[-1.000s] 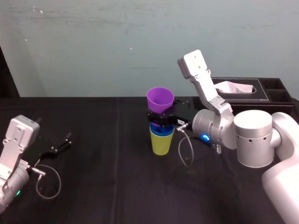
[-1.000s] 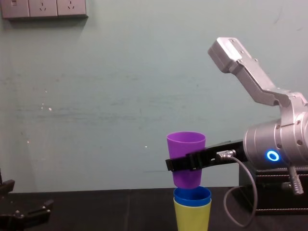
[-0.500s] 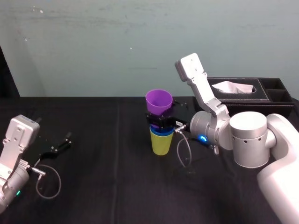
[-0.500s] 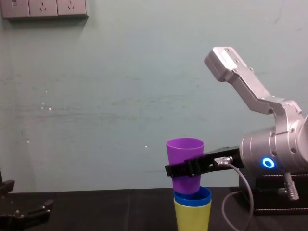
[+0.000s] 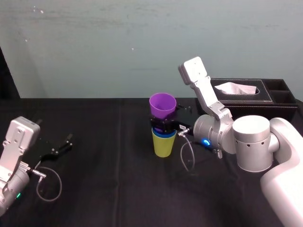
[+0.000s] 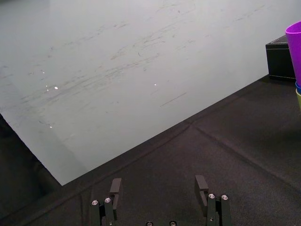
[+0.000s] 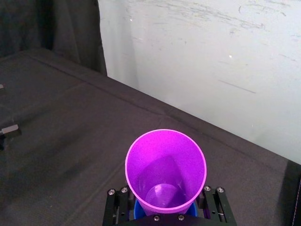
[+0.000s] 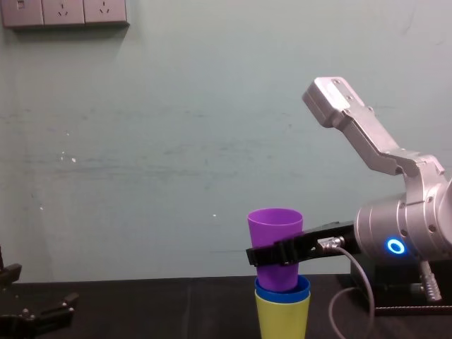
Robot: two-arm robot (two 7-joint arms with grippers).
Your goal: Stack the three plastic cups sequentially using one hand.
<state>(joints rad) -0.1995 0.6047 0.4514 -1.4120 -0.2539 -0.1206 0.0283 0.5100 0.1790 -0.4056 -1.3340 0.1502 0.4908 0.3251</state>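
Observation:
A yellow-green cup stands upright at the table's middle with a blue cup nested in it. My right gripper is shut on a purple cup, gripping its lower half from the right. The purple cup is upright, with its base sunk just inside the blue cup's rim. The right wrist view looks down into the purple cup, with a black finger on either side. My left gripper rests open and empty at the far left of the table; its fingers stand wide apart.
A black tissue box with white tissue sits at the back right, behind the right arm. The table is covered in black cloth, with a pale green wall behind. A cable loops from the right wrist down beside the stack.
The right gripper has lowered the purple cup, so its base has gone from just above the blue cup's rim to inside it. The left arm has not moved.

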